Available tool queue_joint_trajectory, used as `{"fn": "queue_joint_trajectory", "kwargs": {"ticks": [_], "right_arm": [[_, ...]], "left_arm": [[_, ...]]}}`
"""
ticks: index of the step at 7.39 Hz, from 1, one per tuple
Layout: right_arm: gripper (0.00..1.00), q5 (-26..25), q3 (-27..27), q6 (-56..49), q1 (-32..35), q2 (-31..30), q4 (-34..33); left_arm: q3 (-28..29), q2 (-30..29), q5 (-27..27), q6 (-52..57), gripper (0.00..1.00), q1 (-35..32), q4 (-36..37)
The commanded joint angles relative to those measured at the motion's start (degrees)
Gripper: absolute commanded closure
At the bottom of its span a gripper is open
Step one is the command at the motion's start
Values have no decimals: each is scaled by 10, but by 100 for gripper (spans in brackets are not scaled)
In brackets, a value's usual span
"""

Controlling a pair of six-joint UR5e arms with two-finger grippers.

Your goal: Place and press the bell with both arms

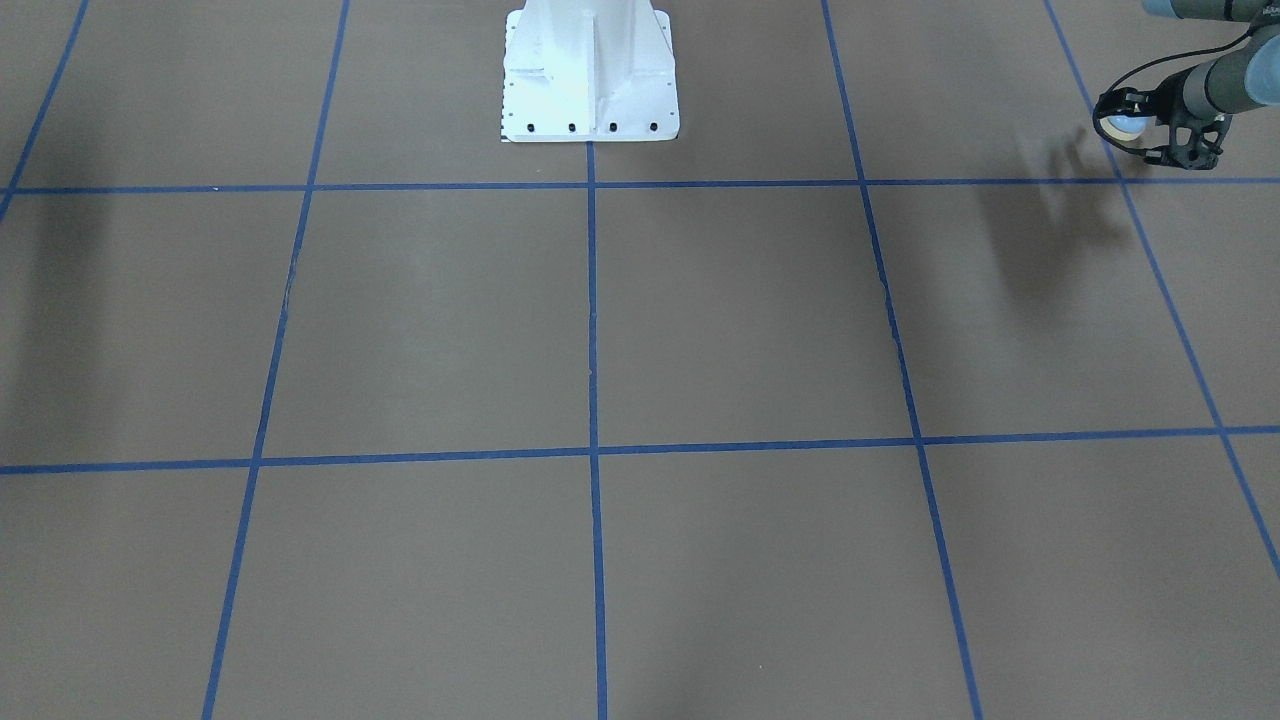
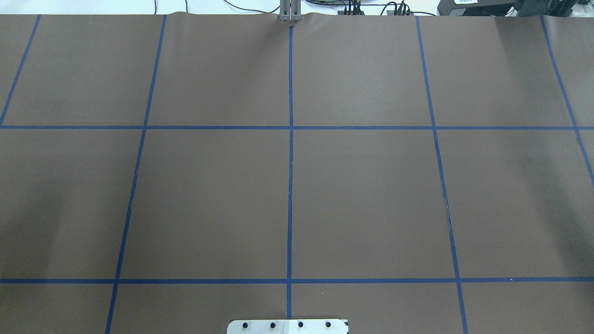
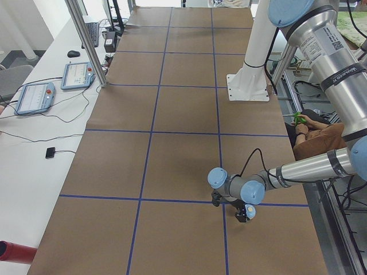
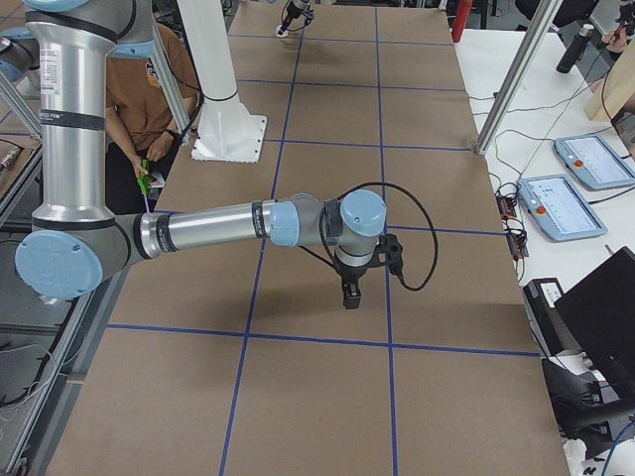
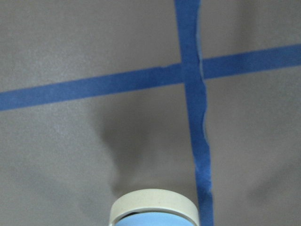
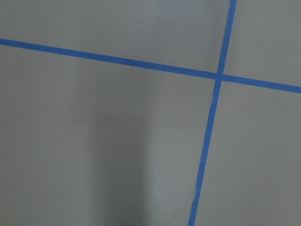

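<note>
My left gripper (image 1: 1135, 128) is open around the small light-blue bell (image 1: 1124, 125) with its cream base. Its fingers are just above the brown table near the table's left end. The exterior left view shows the same gripper (image 3: 245, 214) and bell (image 3: 251, 212) low over a blue tape line. In the left wrist view the bell (image 5: 153, 208) fills the bottom edge, over a tape crossing. My right gripper (image 4: 349, 296) shows only in the exterior right view, pointing down over the table; I cannot tell if it is open or shut. The right wrist view shows only table.
The white bolted pedestal (image 1: 590, 80) stands at the robot's edge of the table. Blue tape lines (image 2: 290, 185) divide the brown surface into squares. A seated person (image 3: 312, 134) is beside the pedestal. Control tablets (image 3: 34, 97) lie on the side bench.
</note>
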Motion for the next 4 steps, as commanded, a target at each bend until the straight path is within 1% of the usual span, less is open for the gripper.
{"fn": "queue_joint_trajectory", "kwargs": {"ticks": [1, 4], "right_arm": [[0, 1, 0, 0, -1, -1, 0], [0, 1, 0, 0, -3, -1, 0]], "left_arm": [[2, -3, 0, -1, 0, 2, 0], [12, -7, 1, -2, 0, 4, 0]]}}
